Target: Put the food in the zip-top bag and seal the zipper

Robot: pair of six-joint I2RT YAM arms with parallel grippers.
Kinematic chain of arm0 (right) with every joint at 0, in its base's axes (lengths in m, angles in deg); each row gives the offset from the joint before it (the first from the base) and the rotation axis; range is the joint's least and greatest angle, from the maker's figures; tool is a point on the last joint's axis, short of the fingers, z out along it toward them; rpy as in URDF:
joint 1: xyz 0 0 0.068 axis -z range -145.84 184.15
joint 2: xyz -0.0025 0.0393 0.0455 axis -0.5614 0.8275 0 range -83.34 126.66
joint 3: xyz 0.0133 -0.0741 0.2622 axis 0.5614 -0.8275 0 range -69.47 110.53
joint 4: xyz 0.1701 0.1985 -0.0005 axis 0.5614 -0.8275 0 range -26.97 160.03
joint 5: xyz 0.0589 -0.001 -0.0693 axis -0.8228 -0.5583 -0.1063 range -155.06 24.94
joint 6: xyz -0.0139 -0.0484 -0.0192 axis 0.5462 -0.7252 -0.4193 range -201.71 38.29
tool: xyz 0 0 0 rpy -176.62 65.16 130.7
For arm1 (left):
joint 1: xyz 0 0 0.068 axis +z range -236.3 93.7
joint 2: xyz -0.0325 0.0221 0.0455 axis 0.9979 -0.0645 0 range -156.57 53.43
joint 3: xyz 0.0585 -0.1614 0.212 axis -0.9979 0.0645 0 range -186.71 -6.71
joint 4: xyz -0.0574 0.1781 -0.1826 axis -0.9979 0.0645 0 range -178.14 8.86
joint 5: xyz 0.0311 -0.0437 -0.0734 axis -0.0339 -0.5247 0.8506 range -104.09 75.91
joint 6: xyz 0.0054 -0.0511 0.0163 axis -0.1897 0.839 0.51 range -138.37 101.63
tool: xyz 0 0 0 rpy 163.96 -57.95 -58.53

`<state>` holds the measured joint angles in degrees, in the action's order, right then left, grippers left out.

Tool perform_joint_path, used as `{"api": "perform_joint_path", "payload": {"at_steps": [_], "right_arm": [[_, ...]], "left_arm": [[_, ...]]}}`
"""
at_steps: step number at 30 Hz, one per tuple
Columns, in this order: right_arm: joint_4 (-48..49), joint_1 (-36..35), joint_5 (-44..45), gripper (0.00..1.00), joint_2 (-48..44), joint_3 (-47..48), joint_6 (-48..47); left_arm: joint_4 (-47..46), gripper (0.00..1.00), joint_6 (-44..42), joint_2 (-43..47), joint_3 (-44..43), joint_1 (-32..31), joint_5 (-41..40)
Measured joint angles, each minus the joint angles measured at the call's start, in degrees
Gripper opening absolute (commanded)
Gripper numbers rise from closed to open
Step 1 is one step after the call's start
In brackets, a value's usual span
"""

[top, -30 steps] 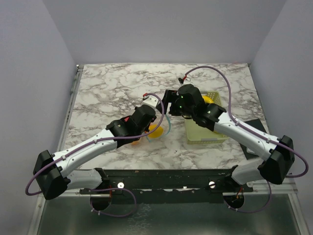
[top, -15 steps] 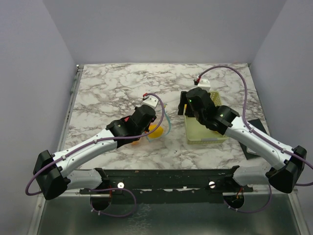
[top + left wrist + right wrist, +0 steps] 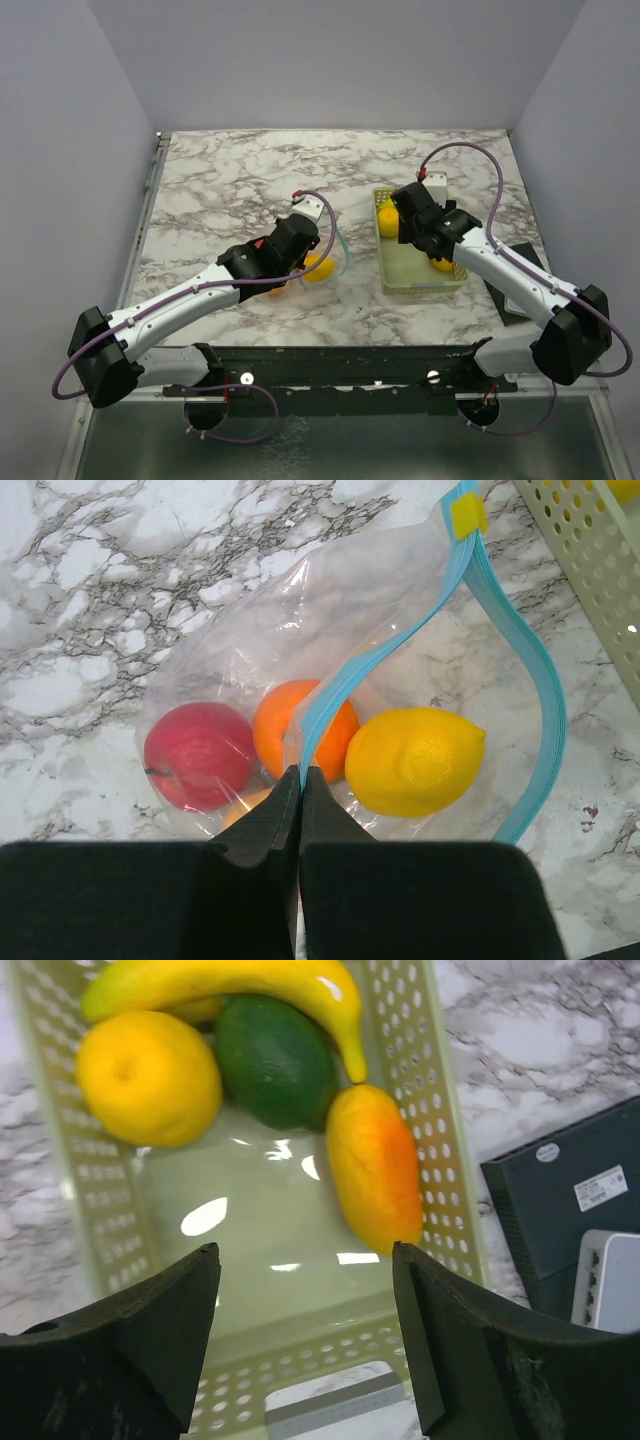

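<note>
the left gripper [image 3: 300,778] has its two black fingers pressed together, and between them it pinches the near lip of the narrow light blue zipper strip [image 3: 400,638]. this strip belongs to the clear crinkly plastic zip-top bag [image 3: 290,610], which stands on the white and grey marble table [image 3: 80,580] with its pinched lip held up. the mouth of the bag stands open, and the far lip bends away in a wide curve toward the right. inside the bag a red toy apple [image 3: 198,755] and a round orange toy fruit [image 3: 280,715] touch each other. a yellow toy lemon [image 3: 415,760] lies just beside the orange, between the two lips. under the apple shows a small yellowish patch, maybe one more piece; i cannot tell.

the right gripper [image 3: 307,1255] has its fingers wide apart and holds nothing. it hangs above the pale yellow-green slotted plastic basket [image 3: 90,1210], which stands to the right of the bag, near but not touching. in the basket a yellow toy banana [image 3: 230,980] lies across the far end. below it a round yellow fruit [image 3: 148,1078] and a dark green round piece [image 3: 275,1060] are side by side. a long orange-yellow fruit [image 3: 378,1165] lies along the right wall. to the right of the basket lies a dark flat box with a white label [image 3: 560,1200].
</note>
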<state>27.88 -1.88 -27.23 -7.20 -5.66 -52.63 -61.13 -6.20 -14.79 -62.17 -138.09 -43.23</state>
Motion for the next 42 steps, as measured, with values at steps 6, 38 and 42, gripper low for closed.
{"api": "perform_joint_path", "payload": {"at_steps": [6,38,42], "right_arm": [[0.17,6.19,-0.42,0.73,5.90,-3.17,-1.36],[7.02,15.43,-3.72,0.09,18.64,-5.31,-5.18],[6.91,15.43,-4.46,0.01,16.61,-5.79,-5.01]], "left_arm": [[-0.02,0.00,0.00,0.00,0.00,0.00,0.00],[-0.02,0.00,0.00,-0.04,0.00,0.00,0.02],[-0.02,0.00,0.00,-0.15,0.00,0.00,0.02]]}}
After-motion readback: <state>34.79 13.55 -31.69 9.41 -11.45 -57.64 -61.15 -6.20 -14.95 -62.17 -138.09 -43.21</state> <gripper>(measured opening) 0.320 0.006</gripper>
